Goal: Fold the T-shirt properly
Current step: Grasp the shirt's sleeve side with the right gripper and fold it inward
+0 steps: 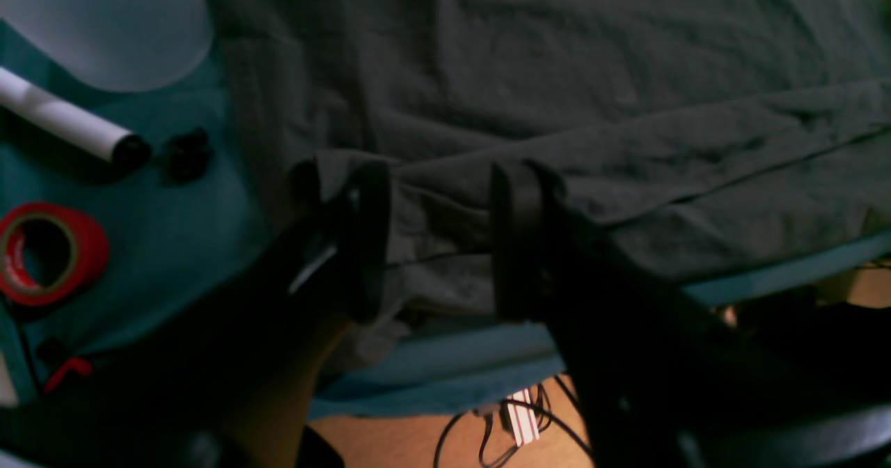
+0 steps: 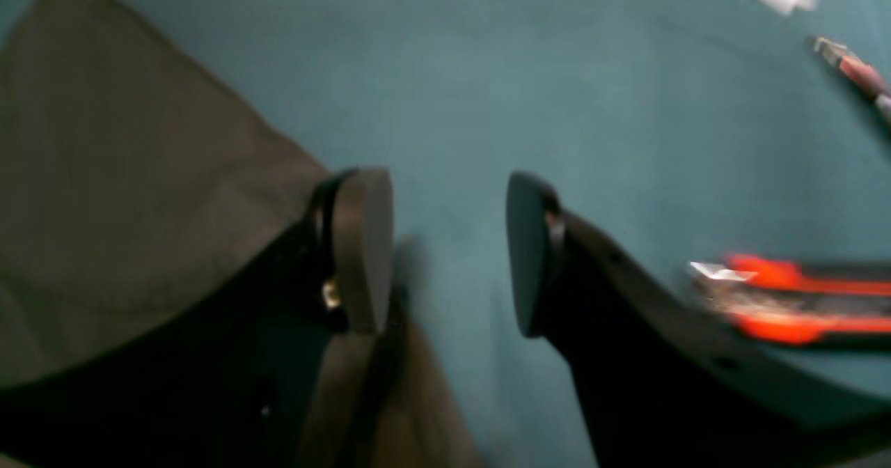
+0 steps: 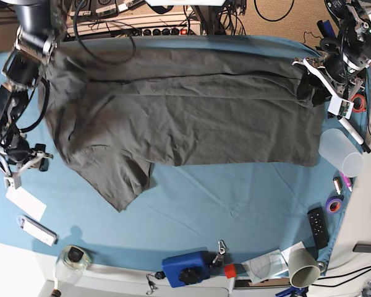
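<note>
- The T-shirt (image 3: 185, 111) lies spread across the blue table cloth (image 3: 235, 204); no print is readable.
- Left gripper (image 1: 438, 238) hovers above the shirt's edge with nothing between its jaws.
- Right gripper (image 2: 449, 245) gapes wide, holding nothing.

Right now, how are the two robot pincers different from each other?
The left pincer hovers above the T-shirt's edge with nothing between its jaws, while the right pincer has only blue table cloth between its jaws. In the base view, the left pincer is over the shirt's end, and the right pincer hangs off to the side, clear of the shirt. Both are black with jaws spread apart.
</note>
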Tool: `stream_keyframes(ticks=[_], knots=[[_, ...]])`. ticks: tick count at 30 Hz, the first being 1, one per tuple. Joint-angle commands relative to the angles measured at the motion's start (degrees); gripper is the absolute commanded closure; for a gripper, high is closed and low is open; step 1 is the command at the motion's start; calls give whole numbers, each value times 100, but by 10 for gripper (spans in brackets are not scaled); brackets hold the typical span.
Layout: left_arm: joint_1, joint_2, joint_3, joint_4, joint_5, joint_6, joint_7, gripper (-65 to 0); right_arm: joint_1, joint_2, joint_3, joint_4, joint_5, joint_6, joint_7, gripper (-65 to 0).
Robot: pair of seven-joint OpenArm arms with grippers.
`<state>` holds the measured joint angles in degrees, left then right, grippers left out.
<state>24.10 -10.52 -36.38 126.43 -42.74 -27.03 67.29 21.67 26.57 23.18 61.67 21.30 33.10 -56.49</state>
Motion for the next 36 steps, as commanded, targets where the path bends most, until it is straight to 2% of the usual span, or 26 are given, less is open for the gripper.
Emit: stream_keyframes(ticks=[1, 5, 13, 16, 20, 26, 28, 33, 36], knots=[[7, -42, -17, 103, -98, -7, -87, -245, 293, 122, -22, -192, 127, 149, 103, -266], [4, 2, -17, 103, -74, -7, -90, -245, 581, 120, -256, -782, 645, 509, -315, -266], [0, 278, -17, 103, -61, -7, -133, -245, 575, 90, -339, -778, 684, 507, -601, -256], [0, 289, -17, 103, -61, -7, -133, -245, 498, 33, -352, -780, 612, 505, -599, -174], [4, 289, -17, 103, -61, -7, -131, -245, 254, -37, -531, -780, 579, 472, -389, -1], [2, 289, -17, 103, -61, -7, -138, -245, 133, 42, -772, -754, 625, 444, -789, 0], [2, 289, -17, 103, -61, -7, -177, -245, 131, 142, -769, -651, 918, 446, -1027, 0], [0, 289, -17, 103, -70, -7, -284, -245, 26, 505, -761, 66, 2098, 431, -1860, 0], [-15, 289, -17, 103, -103, -7, -284, -245, -181, 638, -726, 658, 2809, 297, -2351, 0]])
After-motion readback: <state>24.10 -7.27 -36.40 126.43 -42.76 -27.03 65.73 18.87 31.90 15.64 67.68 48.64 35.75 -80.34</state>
